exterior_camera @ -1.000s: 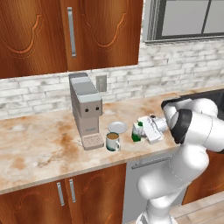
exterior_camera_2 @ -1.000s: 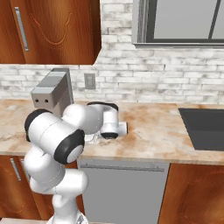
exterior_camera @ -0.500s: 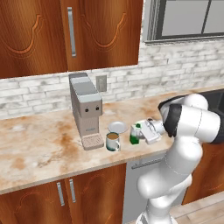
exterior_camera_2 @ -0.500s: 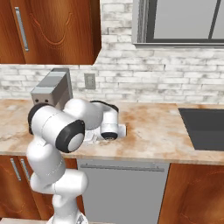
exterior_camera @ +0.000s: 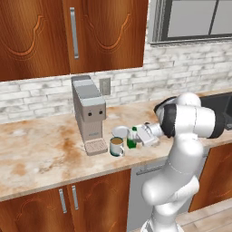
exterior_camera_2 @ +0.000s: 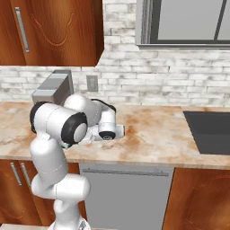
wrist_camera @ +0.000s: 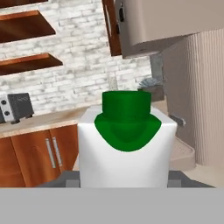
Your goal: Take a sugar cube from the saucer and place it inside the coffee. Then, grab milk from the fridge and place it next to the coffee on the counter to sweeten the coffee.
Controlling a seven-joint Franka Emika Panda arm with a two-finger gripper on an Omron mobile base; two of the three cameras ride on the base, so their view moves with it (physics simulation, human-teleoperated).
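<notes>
Gripper [exterior_camera: 137,136] low over the counter [exterior_camera: 41,156], jaws closed on the milk [exterior_camera: 132,137], green cap [wrist_camera: 127,105] and white carton body close up between the dark fingers [wrist_camera: 65,178] in the hand view. Milk just right of the coffee [exterior_camera: 117,146], seemingly just above the stone or resting on it, hard to say which. Saucer [exterior_camera: 120,131] just behind the mug, coffee machine [exterior_camera: 89,111] to its left.

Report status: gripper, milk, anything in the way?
Gripper shut on milk, low over counter. Coffee just beside it, saucer behind. Nothing blocking.
</notes>
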